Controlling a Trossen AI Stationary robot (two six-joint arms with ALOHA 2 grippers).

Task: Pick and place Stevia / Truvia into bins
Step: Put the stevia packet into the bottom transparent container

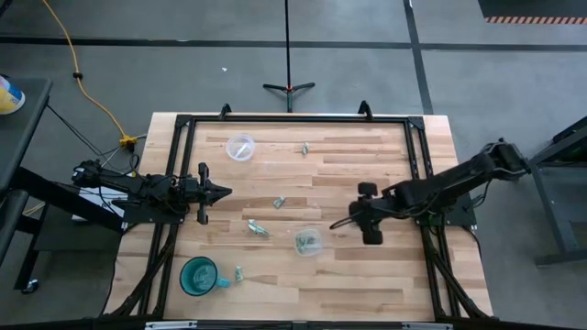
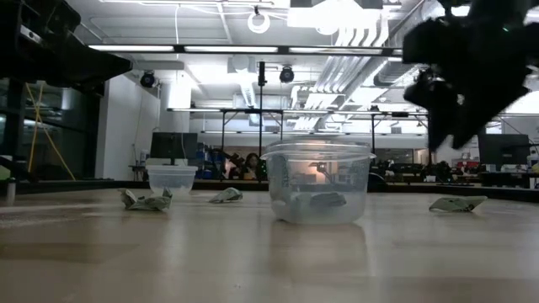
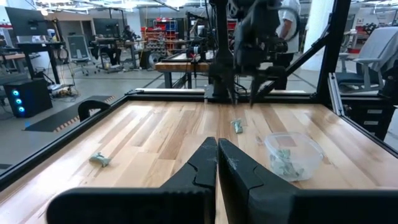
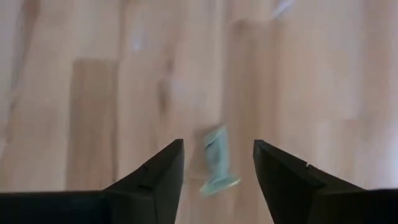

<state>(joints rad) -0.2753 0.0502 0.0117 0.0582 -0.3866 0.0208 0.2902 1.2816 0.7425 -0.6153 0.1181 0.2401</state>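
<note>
My right gripper (image 1: 359, 216) (image 4: 218, 143) is open and points down above a pale green sachet (image 4: 214, 163) (image 2: 457, 203) that lies flat on the wood, its fingers to either side and clear of it. Just toward the table's left stands a clear cup (image 1: 307, 242) (image 2: 320, 189) with sachets in it. A second clear cup (image 1: 240, 147) stands near the far edge. Other sachets lie at mid-table (image 1: 279, 203) (image 1: 257, 227), near the far edge (image 1: 304, 147), and by the teal cup (image 1: 238, 273). My left gripper (image 1: 227, 192) (image 3: 216, 149) is shut and waits at the table's left side.
A teal handled cup (image 1: 198, 275) stands near the table's near-left corner. A black frame (image 1: 293, 119) runs along the far edge and both sides of the table. Bare wood lies along the near edge.
</note>
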